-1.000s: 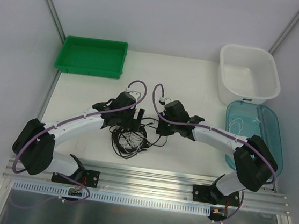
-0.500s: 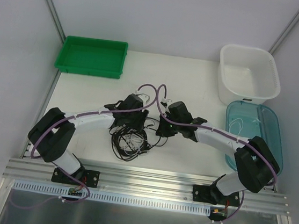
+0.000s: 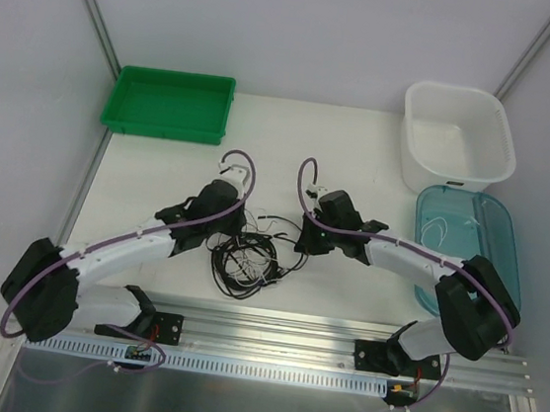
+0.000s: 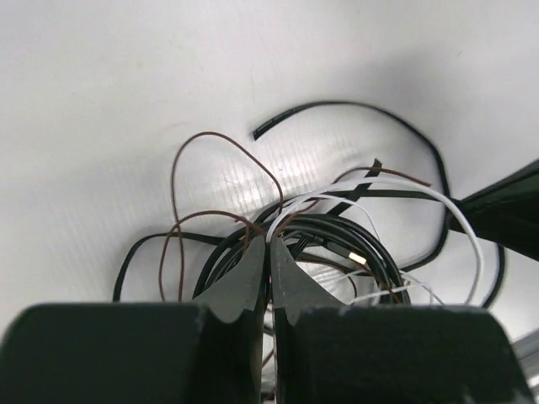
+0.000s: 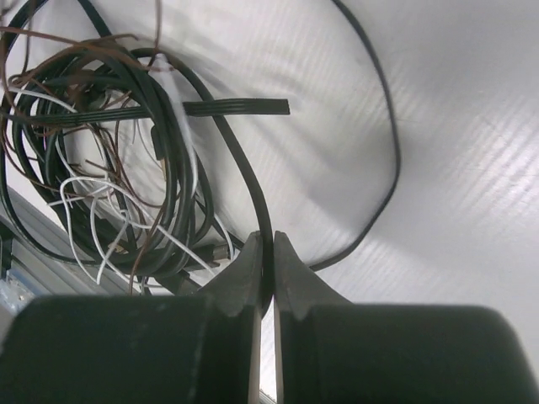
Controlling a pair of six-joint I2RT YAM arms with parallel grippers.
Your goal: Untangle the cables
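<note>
Your tangle of thin black and white cables [image 3: 244, 260] on the white table [image 3: 149, 177]; your left gripper [image 4: 269, 246] at the tangle's left, pinched on a white strand [image 4: 379, 181]; your right gripper [image 5: 267, 246] at its right, clamped on a black cord [image 5: 238, 160]

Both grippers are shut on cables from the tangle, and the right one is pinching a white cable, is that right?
Not quite. The right wrist view shows the right gripper pinching a black cable, not a white one. The left gripper is shut on cables from the tangle too.
</note>
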